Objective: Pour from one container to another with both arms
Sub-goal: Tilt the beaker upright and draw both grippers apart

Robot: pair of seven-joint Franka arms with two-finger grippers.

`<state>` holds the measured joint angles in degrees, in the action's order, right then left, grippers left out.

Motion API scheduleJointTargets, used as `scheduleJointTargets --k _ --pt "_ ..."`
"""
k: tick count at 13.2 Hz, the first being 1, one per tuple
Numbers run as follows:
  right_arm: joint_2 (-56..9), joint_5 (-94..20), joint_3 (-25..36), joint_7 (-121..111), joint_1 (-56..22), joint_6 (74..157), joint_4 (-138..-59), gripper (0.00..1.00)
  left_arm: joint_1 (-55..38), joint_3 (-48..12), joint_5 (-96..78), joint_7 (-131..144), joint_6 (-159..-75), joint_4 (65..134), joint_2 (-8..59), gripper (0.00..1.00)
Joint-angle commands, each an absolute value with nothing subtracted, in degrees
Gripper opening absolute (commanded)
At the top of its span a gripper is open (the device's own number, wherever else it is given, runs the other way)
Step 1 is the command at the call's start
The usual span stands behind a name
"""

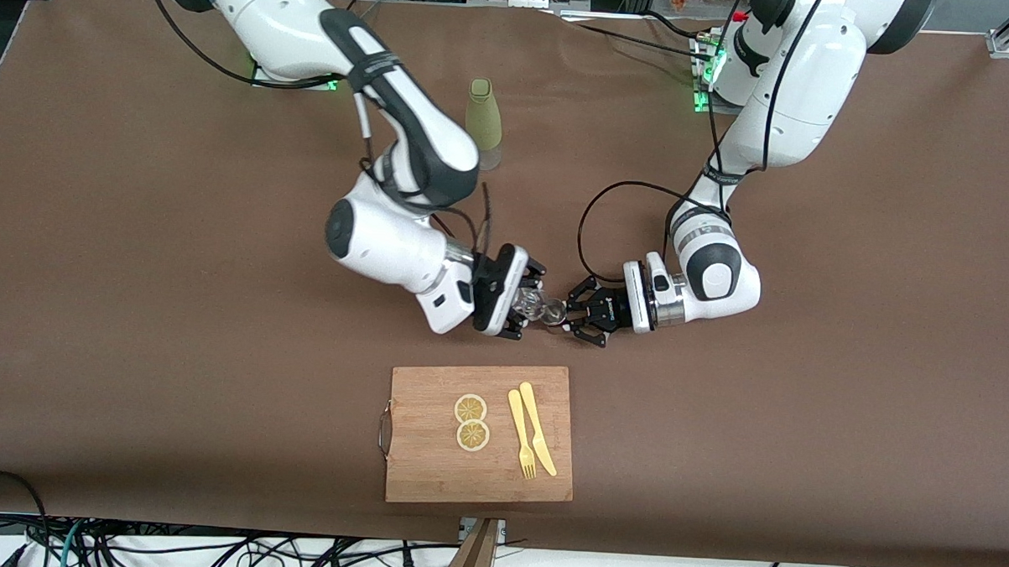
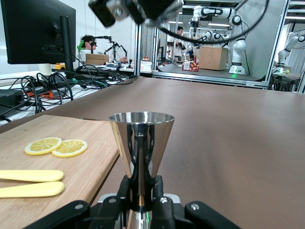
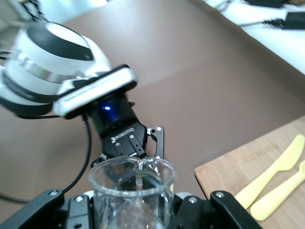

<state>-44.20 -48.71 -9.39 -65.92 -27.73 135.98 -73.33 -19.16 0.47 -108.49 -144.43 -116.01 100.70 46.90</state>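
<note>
My left gripper is shut on the waist of a steel cone-shaped jigger, which stands upright with its mouth open upward. My right gripper is shut on a clear glass beaker. The two meet over bare table just above the cutting board in the front view, with the beaker against the jigger. In the right wrist view the beaker's lip points at the left gripper. The right gripper hangs above the jigger in the left wrist view. I cannot tell what is in either vessel.
A wooden cutting board lies nearer the camera than the grippers, carrying two lemon slices and a yellow fork and knife. A pale green bottle stands toward the robots' bases. Brown table surface spreads on both sides.
</note>
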Motion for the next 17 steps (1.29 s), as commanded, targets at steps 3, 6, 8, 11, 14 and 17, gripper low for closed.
scheduleJointTargets --k 3,6,8,11,14,17 --pt "-41.9 -54.2 -9.8 -80.0 -17.6 118.2 -74.0 0.00 -16.4 0.4 -107.6 -146.2 -113.8 103.2 44.4 0.00" --pt "-42.0 -57.4 -9.7 -88.6 -11.5 108.8 -74.1 0.00 -11.0 0.4 -101.6 -146.9 -107.5 103.2 44.3 0.00" --pt "-42.1 -57.4 -9.7 -94.0 -7.6 104.8 -75.5 0.00 -5.7 0.4 -96.9 -147.2 -102.8 103.2 44.4 0.00" --pt "-42.5 -57.4 -9.6 -103.1 -2.0 100.3 -77.6 0.00 1.6 1.6 -86.3 -148.3 -95.9 102.8 44.6 0.00" --pt "-44.6 -57.0 -9.5 -112.3 3.2 96.7 -79.1 0.00 8.3 1.9 -81.1 -154.1 -90.4 102.8 46.4 0.00" --pt "-48.9 -56.8 -9.5 -121.9 9.6 92.9 -79.3 0.00 11.9 6.7 -78.1 -159.5 -83.2 102.7 48.4 0.00"
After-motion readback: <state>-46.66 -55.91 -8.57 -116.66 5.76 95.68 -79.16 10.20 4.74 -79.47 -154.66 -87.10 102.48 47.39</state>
